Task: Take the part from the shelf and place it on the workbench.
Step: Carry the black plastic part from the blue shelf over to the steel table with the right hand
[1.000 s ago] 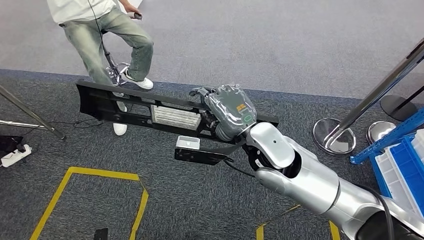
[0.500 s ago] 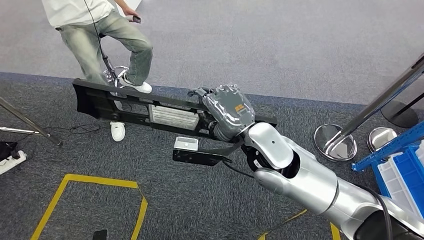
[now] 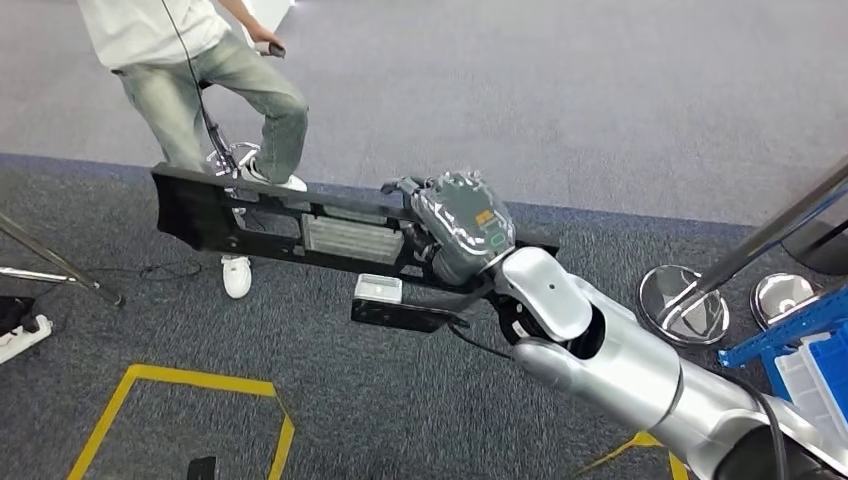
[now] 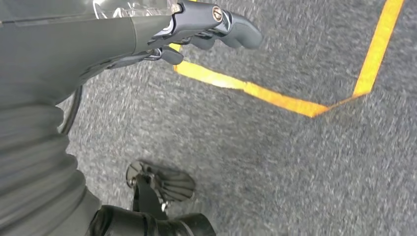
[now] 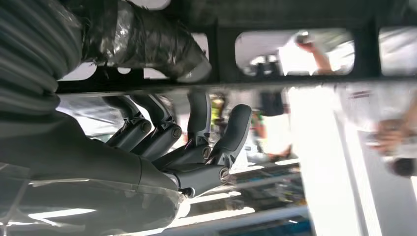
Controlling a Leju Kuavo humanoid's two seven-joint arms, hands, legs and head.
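The right arm (image 3: 610, 355) reaches from near right toward centre. The right hand (image 3: 455, 225) is clamped on the part (image 3: 290, 225), a long black frame held approx. level above the carpet (image 3: 330, 400); in the right wrist view its fingers (image 5: 196, 142) curl up to the frame's bar. The part's left end sticks far out, just beside a person (image 3: 205, 90) at far left. The left hand (image 4: 196, 24) hangs over the carpet, fingers apart, holding nothing, near yellow tape (image 4: 275, 96). At right, stanchion bases (image 3: 685, 305) and blue bins (image 3: 815, 385) stand close to the arm. Open grey floor (image 3: 560, 90) lies at the far side.
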